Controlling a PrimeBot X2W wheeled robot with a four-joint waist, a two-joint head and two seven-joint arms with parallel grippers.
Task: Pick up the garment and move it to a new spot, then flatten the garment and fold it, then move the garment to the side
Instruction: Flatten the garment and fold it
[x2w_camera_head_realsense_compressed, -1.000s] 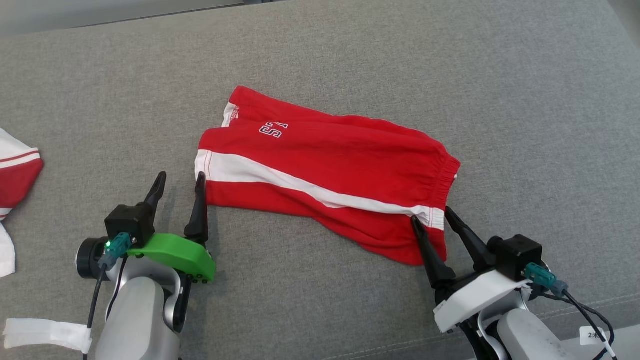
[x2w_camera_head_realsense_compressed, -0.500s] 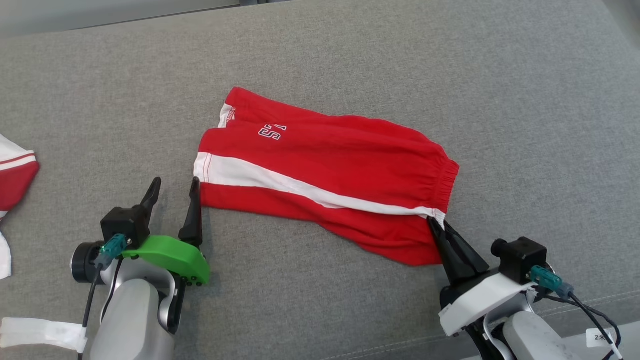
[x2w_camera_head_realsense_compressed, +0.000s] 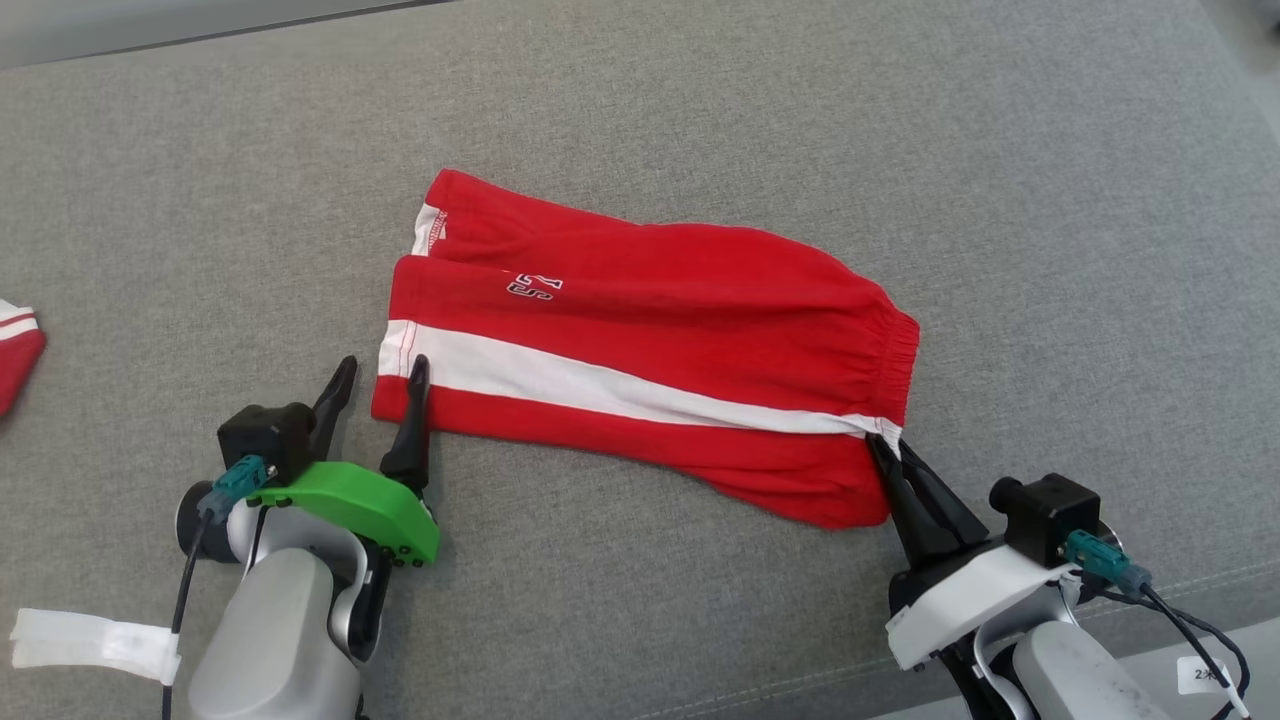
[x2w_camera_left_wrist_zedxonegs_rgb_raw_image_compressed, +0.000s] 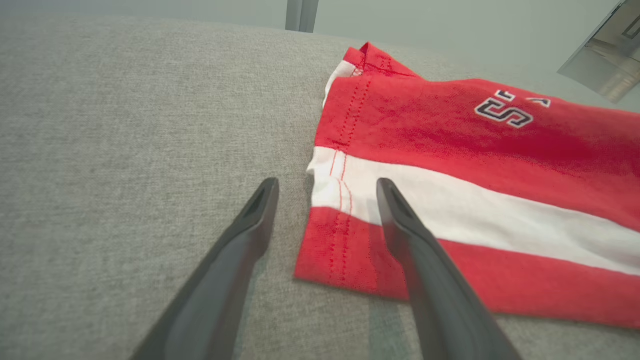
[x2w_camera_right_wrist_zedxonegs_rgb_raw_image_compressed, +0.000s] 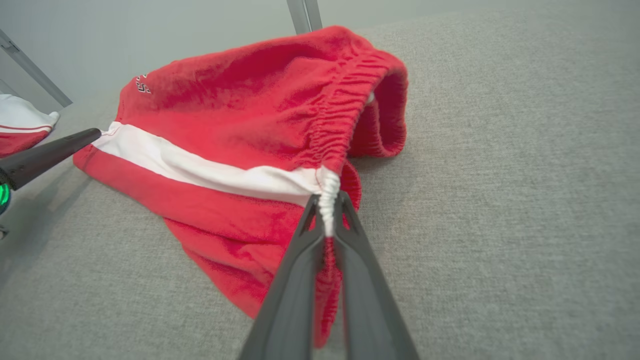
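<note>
Red garment (x2w_camera_head_realsense_compressed: 650, 330): waistband (x2w_camera_right_wrist_zedxonegs_rgb_raw_image_compressed: 345, 115) pinched in right hand (x2w_camera_head_realsense_compressed: 885, 450), hem edge (x2w_camera_left_wrist_zedxonegs_rgb_raw_image_compressed: 345, 200) within spread left hand (x2w_camera_head_realsense_compressed: 383, 365).

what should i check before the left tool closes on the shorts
1. Right tool shut on the waistband of the red shorts, at the white stripe: ok.
2. Left tool open: ok.
3. Hem edge lies between the left tool's fingers: ok.
4. Left tool's fingers low enough to catch the fabric: cannot tell.
5. Red shorts lying flat: not ok, the waistband end is bunched and gaping.
6. Other garment apart from the red shorts: ok.
</note>
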